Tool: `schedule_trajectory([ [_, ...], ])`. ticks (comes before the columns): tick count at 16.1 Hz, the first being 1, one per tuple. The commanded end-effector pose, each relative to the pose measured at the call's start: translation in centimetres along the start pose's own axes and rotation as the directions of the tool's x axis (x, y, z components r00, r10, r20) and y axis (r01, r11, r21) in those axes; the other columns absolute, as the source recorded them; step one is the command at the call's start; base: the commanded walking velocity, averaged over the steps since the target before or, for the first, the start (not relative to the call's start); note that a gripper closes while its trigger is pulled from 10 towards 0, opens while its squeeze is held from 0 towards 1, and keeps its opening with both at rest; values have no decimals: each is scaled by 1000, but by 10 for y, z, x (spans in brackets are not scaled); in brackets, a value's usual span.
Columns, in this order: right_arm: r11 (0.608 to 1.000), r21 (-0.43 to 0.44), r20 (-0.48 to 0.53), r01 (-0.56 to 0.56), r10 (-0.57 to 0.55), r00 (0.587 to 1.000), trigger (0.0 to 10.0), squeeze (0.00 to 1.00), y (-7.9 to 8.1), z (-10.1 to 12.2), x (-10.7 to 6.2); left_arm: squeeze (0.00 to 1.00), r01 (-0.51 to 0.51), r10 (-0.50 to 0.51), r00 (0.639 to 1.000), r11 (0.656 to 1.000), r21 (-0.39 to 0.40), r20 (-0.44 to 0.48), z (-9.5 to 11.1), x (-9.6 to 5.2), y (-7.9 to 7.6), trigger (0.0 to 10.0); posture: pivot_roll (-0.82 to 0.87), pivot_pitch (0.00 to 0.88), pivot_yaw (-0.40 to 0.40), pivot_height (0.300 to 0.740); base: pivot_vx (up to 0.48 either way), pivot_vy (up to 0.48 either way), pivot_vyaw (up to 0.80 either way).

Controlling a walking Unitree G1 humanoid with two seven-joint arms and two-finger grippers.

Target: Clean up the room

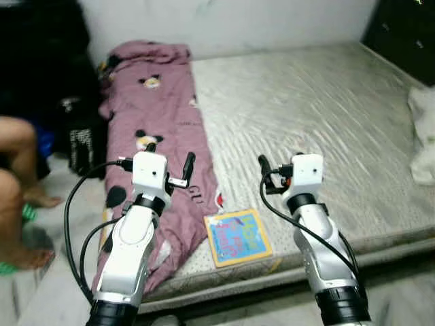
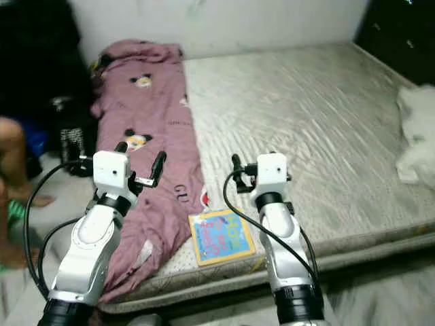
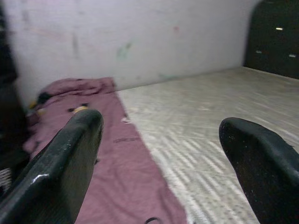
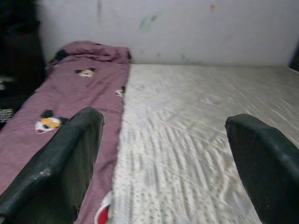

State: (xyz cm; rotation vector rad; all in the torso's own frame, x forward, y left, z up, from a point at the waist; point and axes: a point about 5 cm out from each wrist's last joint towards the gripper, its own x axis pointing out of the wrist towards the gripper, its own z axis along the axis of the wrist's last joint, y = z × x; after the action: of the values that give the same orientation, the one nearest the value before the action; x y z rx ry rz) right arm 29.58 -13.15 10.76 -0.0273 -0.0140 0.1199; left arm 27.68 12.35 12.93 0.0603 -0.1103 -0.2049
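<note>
At the far left edge of the frame a person's bare leg [image 1: 17, 170] and foot rest on the floor beside a dark bag [image 1: 81, 146]. Next to that, a mauve blanket [image 1: 160, 115] printed with cartoon mice runs along the left side of the mattress [image 1: 306, 109], from the wall at the top of the frame down to the near edge, where it hangs over.

The left gripper [image 1: 178, 178] is held up in the lower left, over the lower part of the blanket, touching nothing; its wrist view shows the two black fingers [image 3: 60, 163] spread wide apart with nothing between them.

Just right of the blanket, low in the centre of the frame, a colourful children's book [image 1: 238, 236] lies flat on the mattress near its front edge, between the two arms.

The right gripper [image 1: 266, 173] hovers right of centre, above bare mattress beyond the book; its fingers [image 4: 56, 172] are likewise parted and empty.

At the right edge a crumpled white cloth [image 1: 423, 136] sits on the mattress, with a dark cabinet [image 1: 401, 30] in the upper right corner.
</note>
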Motion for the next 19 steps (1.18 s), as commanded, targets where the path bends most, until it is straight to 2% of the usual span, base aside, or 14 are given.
schedule_trajectory([
  [1,1000,4,22,-30,30,999,10000,0,8,6,2,0,-36,36,999,999,18,-7,0,-3,8,10000,17,1,-10,740,0,0,800],
  [2,1000,8,20,-26,26,999,10000,0,7,6,2,0,-38,38,999,999,17,-12,-2,-3,8,10000,12,6,-8,740,0,0,800],
  [6,1000,14,17,2,-2,1000,10000,0,3,5,2,0,-24,24,1000,1000,9,-19,-3,-2,6,10000,5,1,-2,740,0,0,0],
  [19,1000,8,8,-24,24,1000,10000,0,7,2,6,0,-16,16,1000,1000,17,-7,-1,-1,7,10000,22,0,-14,740,0,-306,0],
])
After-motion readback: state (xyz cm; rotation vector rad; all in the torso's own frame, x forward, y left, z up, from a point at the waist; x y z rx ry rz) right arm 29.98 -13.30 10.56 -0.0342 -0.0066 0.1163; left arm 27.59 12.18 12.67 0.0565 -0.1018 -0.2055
